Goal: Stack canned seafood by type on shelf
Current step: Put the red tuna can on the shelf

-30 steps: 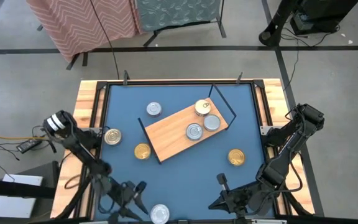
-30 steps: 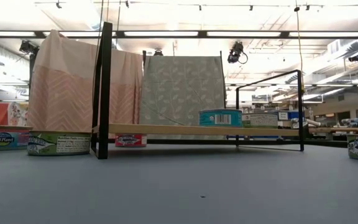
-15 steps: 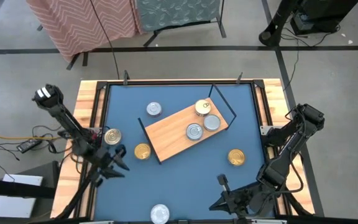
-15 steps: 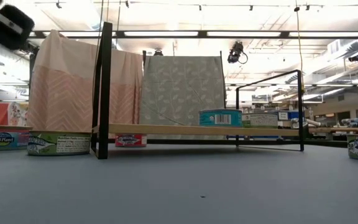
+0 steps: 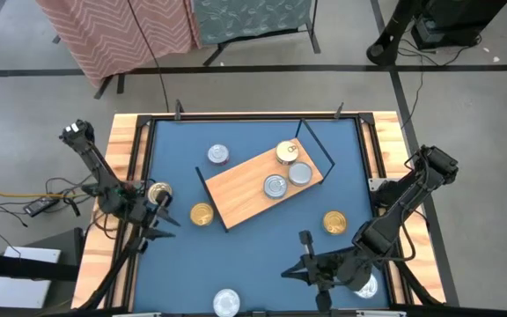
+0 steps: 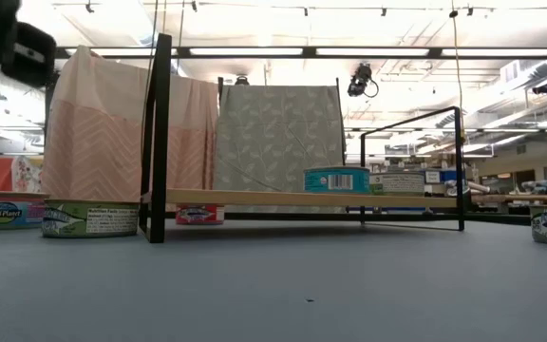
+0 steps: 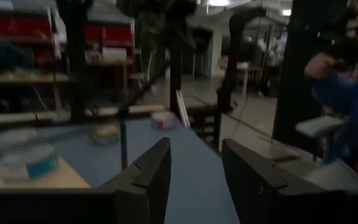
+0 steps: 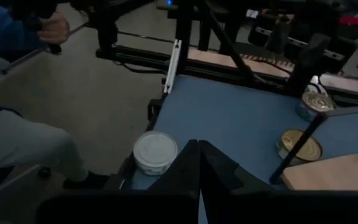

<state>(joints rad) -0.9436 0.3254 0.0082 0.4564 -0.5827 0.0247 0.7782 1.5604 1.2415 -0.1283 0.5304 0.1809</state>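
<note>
The shelf [image 5: 252,187] is a light-wood board lying aslant at mid-table. It carries a gold-lidded tin [image 5: 286,152] and two silver ones [image 5: 299,173], [image 5: 275,186]. Loose tins rest flat on the blue table: a silver one [image 5: 217,155], gold ones [image 5: 202,214], [image 5: 334,222], one [image 5: 158,194] at the left rim and a white-topped one [image 5: 226,302] at the near edge. My left gripper [image 5: 161,214] stands open just nearer than the left-rim tin, with nothing between its fingers [image 7: 160,171]. My right gripper [image 8: 197,155] is shut and empty, above the table's near right part [image 5: 290,273].
Another silver tin [image 5: 368,283] lies under my right arm by the near right corner. The shelf's black wire end frames [image 6: 158,133] stand upright. A wooden rim [image 5: 123,167] borders the table. A person's hand [image 8: 48,25] and blue sleeve [image 7: 347,81] show beyond the table.
My left gripper has swung from beside the white-topped tin at the near edge toward the far and left edges, ending by the left-rim tin; its fingers keep the same gap. My right gripper has drifted slightly toward the left and far edges, uncovering the tin by the near right corner.
</note>
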